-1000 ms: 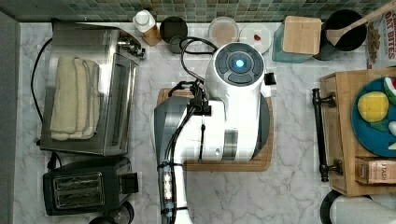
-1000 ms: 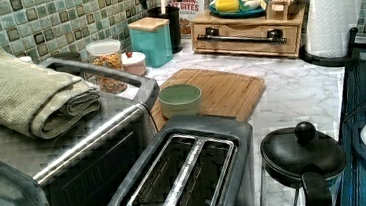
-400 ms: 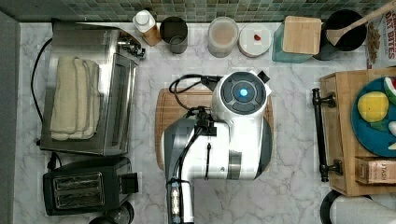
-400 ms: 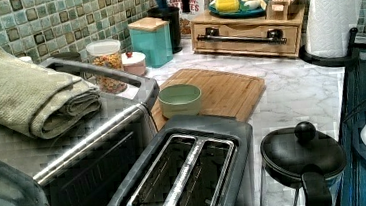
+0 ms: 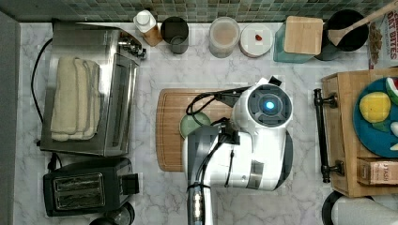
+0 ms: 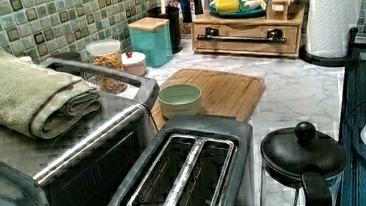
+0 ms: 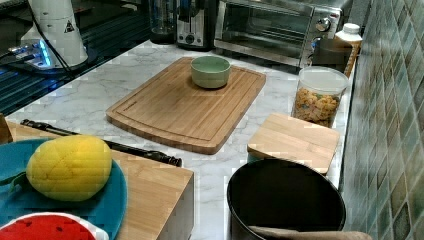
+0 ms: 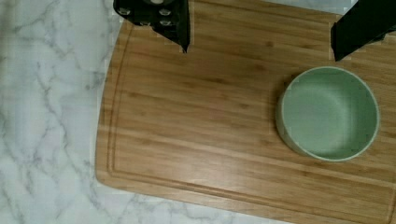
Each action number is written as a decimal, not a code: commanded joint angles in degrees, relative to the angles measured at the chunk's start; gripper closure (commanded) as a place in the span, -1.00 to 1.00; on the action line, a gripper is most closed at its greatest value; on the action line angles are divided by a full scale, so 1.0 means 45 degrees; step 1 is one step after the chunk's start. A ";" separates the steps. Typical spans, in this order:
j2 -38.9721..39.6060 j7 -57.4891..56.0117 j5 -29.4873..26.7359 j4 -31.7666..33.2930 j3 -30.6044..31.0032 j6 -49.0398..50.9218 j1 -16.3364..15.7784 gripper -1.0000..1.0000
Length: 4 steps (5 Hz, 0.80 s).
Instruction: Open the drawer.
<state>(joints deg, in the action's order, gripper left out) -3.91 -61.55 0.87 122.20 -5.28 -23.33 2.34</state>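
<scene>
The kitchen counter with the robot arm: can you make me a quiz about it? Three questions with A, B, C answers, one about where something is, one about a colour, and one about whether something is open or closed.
1. Where does the green bowl sit?
A. On the cutting board
B. On top of the toaster
C. Inside the drawer

2. What colour is the plate under the fruit on top of the drawer box?
A. Red
B. Blue
C. White

3. How is the drawer right now?
A. Pulled all the way out
B. Halfway out
C. Closed

Answers:
1. A, the right view shows the bowl standing on the wooden board.
2. B, the top view shows a blue plate under the yellow fruit.
3. C, in the left view the drawer front with its black handle sits flush with the box.
</scene>
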 commanded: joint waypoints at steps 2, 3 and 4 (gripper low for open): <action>0.0388 -0.2335 0.0716 0.0533 -0.1820 -0.2024 0.1453 -1.00; 0.0914 -0.3134 0.0472 0.0458 -0.2209 -0.2594 0.1713 -1.00; 0.1484 -0.4614 0.0491 0.0067 -0.2521 -0.2908 0.2218 -1.00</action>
<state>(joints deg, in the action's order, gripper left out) -0.26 -76.38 3.11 123.88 -14.30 -37.54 7.84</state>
